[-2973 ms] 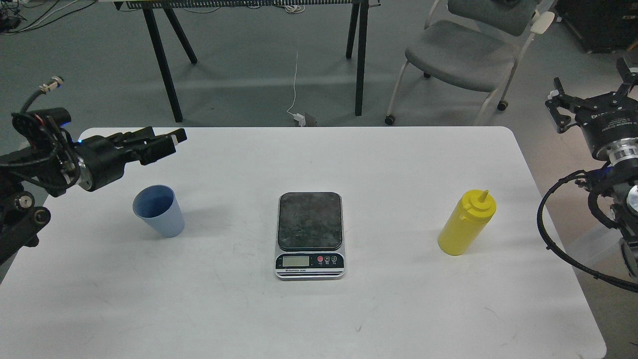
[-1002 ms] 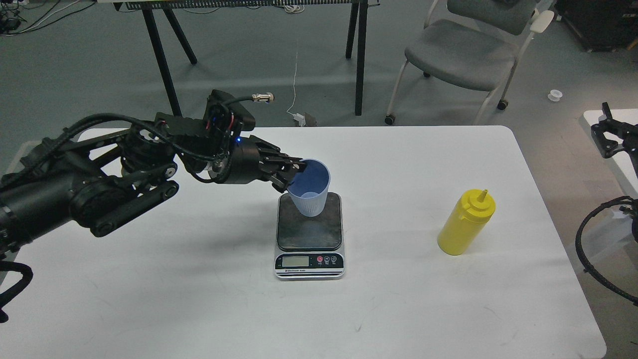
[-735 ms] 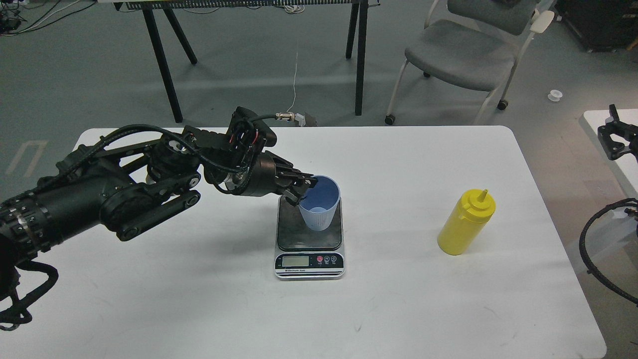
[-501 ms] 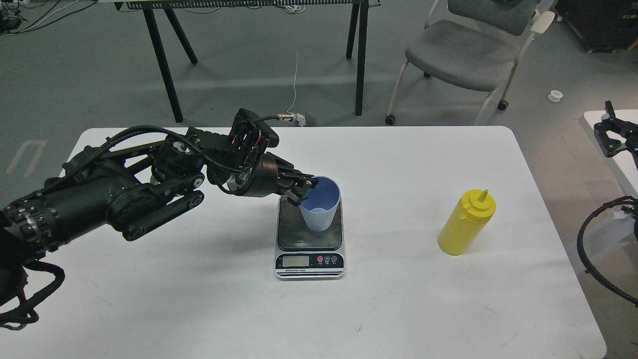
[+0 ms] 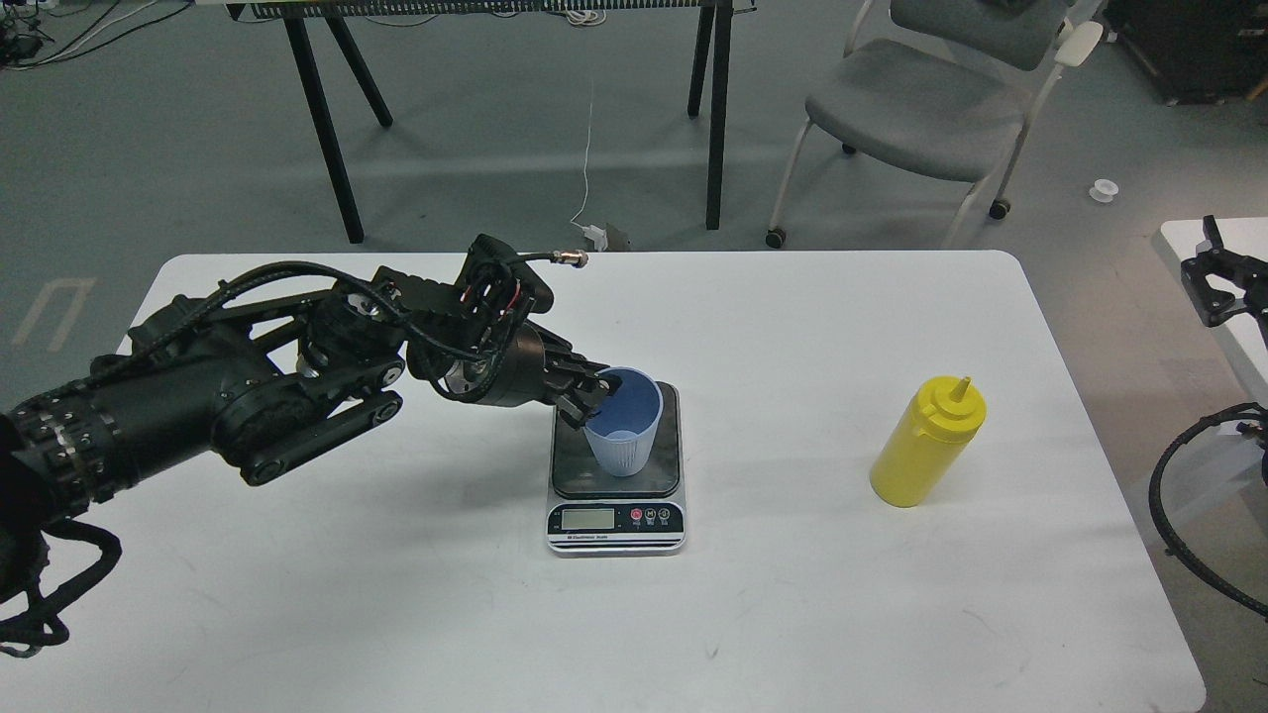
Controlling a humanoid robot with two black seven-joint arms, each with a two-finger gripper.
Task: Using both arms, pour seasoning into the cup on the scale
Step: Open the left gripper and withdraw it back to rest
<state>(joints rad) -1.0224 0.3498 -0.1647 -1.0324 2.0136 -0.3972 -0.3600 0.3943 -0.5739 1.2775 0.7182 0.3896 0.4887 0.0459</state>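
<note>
Now the left gripper (image 5: pixel 591 389) pinches the cup's (image 5: pixel 622 422) near rim, one finger inside and one outside. Below it, the cup stands on the scale (image 5: pixel 615 464). Well to its right the bottle (image 5: pixel 927 441) stands upright on the table (image 5: pixel 396 594). Farther right, the right gripper (image 5: pixel 1216 284) hangs off the table, its opening unclear.

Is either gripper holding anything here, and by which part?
The left gripper holds the cup by its rim on the left side, over the scale. The right gripper holds nothing; the bottle stands untouched.
</note>
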